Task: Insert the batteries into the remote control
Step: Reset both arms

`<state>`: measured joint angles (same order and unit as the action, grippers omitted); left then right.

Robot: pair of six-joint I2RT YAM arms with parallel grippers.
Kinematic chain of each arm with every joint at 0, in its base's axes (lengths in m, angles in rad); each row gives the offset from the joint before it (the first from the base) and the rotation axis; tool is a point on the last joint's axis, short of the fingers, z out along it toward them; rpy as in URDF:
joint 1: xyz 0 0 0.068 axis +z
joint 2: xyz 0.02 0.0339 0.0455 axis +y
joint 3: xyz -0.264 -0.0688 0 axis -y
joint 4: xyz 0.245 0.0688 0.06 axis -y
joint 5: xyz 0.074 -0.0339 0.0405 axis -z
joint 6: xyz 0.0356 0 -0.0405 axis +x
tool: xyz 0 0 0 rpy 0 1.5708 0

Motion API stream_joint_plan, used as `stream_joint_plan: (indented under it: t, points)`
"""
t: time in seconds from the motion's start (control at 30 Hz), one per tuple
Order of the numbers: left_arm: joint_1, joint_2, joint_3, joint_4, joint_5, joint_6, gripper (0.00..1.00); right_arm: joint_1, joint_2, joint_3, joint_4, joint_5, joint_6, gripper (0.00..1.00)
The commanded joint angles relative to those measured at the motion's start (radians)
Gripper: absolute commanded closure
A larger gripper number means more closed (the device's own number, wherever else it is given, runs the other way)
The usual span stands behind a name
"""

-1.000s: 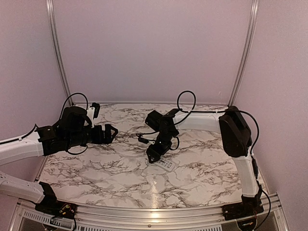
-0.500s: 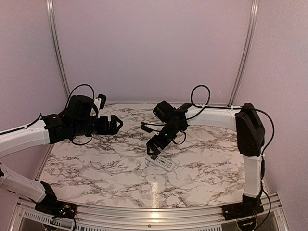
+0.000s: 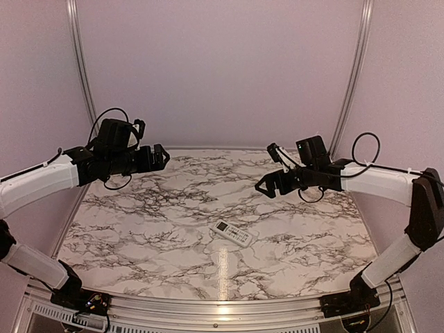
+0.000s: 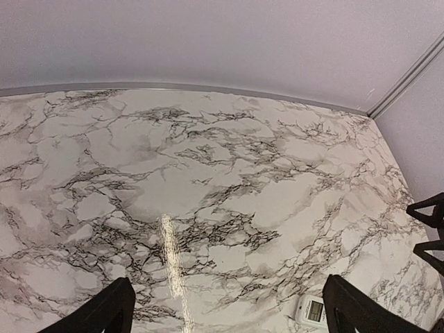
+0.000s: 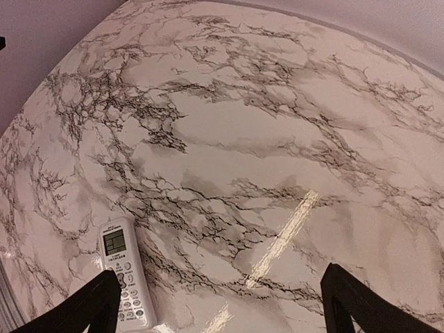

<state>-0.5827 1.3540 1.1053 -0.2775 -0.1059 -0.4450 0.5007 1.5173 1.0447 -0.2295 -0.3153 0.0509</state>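
The white remote control (image 3: 233, 234) lies face up on the marble table, display and button rows showing. It also shows in the right wrist view (image 5: 123, 270) and at the bottom edge of the left wrist view (image 4: 311, 310). My left gripper (image 3: 161, 157) is open and empty, raised over the table's far left. My right gripper (image 3: 265, 187) is open and empty, raised over the far right, well apart from the remote. In the wrist views the left gripper (image 4: 225, 309) and the right gripper (image 5: 222, 302) have their jaws spread wide with nothing between them. No batteries are in view.
The marble tabletop (image 3: 173, 229) is bounded by purple walls and metal corner posts (image 3: 82, 69). A bright light streak (image 3: 223, 267) reflects on the table near the front edge. The right gripper's tips (image 4: 430, 232) show at the right edge of the left wrist view.
My right gripper has lifted off the remote and swung back to the right. My left gripper has risen and drawn toward the far left. The remote has stayed in place.
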Motion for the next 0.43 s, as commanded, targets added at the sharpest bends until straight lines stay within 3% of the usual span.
stream_joint_plan:
  t: [0.0,0.4]
  points:
    - [0.006,0.026,-0.135,0.073,0.030,-0.044,0.01,-0.071,-0.080,-0.154,0.237,-0.040,0.096,0.01]
    - [0.007,0.015,-0.311,0.204,0.032,-0.086,0.01,-0.099,-0.104,-0.314,0.414,-0.092,0.150,0.01]
